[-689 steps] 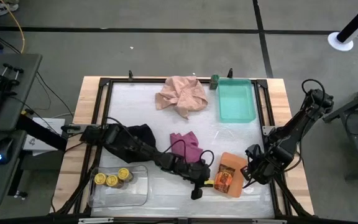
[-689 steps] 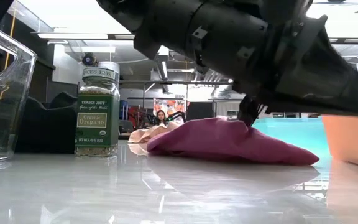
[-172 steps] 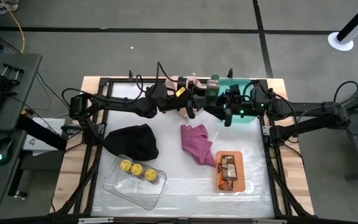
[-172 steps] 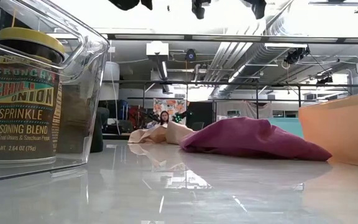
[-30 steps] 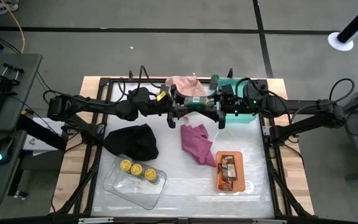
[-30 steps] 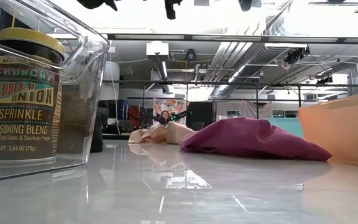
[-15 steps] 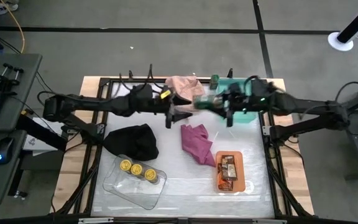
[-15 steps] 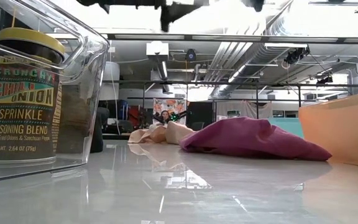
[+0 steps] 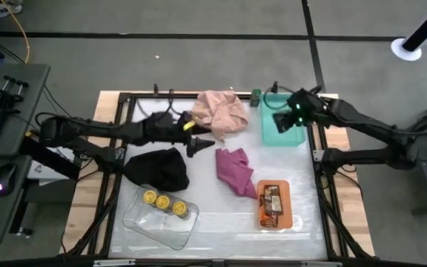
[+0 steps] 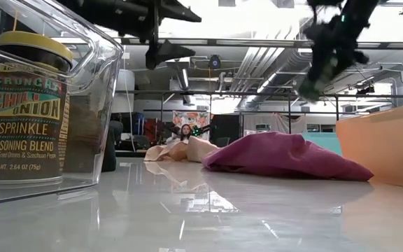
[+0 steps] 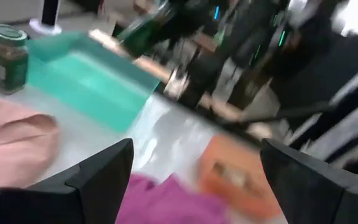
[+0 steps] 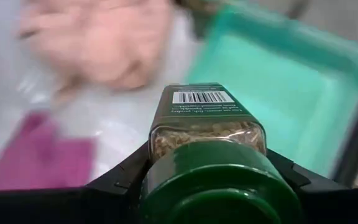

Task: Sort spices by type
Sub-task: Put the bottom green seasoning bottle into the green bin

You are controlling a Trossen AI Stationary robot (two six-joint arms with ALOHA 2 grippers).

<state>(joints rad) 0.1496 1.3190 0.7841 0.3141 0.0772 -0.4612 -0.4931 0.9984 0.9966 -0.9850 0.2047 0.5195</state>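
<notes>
My right gripper hangs over the teal tray, shut on a dark-green spice jar. A second dark-green jar stands on the table at the tray's far left corner. My left gripper is open and holds nothing, above the table between the pink cloth and the black cloth. Three yellow-lidded jars stand in the clear tray. The brown-orange packets lie in the orange tray. My right gripper pinches the dark-green jar between its two fingers, which sit on opposite sides of it just under the green lid. The jar lies along the fingers, its bottom pointing away from the wrist. It is lifted clear above the teal tray and tilted.
A magenta cloth lies crumpled mid-table, between the black cloth and the orange tray. The pink cloth is heaped at the far edge beside the teal tray. A black frame rims the tabletop.
The green jar has passed from my left gripper to my right. My left gripper has let go, opened, and drawn back toward the table's left. My right gripper has carried the jar toward the table's right, from beside the pink cloth to above the teal tray.
</notes>
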